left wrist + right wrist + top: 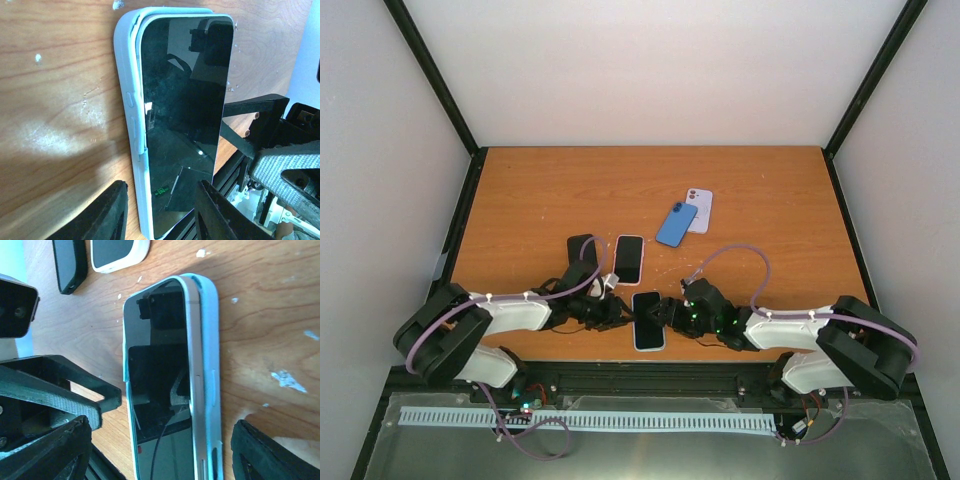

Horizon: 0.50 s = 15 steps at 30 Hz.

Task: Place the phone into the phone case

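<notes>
The phone (648,322) lies face up near the table's front edge, its black screen (185,115) showing. It rests in a pale blue phone case (127,100). The case lip covers the phone's edge at one end (125,405), and along the rest the phone's side (195,365) stands above the case wall (210,340). My left gripper (622,313) is at the left long side of the phone, open (162,192), with wood showing between one finger (107,215) and the case. My right gripper (667,313) comes in from the right long side, open wide and apart from the case on both sides.
A white-rimmed phone (629,259) and a black case (583,248) lie just beyond the left gripper. A blue case (676,224) and a pale lilac phone (698,209) lie farther back, right of centre. The table's front edge and metal rail (235,165) run close by.
</notes>
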{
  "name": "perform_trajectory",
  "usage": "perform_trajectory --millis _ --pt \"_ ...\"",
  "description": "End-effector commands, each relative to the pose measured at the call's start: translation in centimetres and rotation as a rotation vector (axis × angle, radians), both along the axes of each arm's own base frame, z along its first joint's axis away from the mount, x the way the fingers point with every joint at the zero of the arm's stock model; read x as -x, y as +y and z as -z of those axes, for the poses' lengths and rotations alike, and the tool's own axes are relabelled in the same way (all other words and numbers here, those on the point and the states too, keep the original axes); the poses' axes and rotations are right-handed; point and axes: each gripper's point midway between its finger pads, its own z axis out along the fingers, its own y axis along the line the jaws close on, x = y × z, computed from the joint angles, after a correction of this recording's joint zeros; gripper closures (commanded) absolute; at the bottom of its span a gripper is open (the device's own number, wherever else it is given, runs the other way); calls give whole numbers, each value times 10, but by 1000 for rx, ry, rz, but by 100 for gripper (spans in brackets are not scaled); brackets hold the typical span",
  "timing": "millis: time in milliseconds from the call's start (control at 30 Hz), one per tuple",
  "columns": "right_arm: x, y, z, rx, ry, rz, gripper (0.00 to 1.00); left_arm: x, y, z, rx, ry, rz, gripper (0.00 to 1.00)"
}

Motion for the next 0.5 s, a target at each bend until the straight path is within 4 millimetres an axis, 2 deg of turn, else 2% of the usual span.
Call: perform_trajectory --millis 0,233,467 --pt "0 14 -12 -89 -24 -24 25 -2 -7 -4 53 -21 18 65" --pt "0 35 -43 -260 -37 -58 25 1 -11 1 70 -5 51 67" --pt "5 50 -60 -386 -4 -100 24 3 -11 4 67 4 60 68"
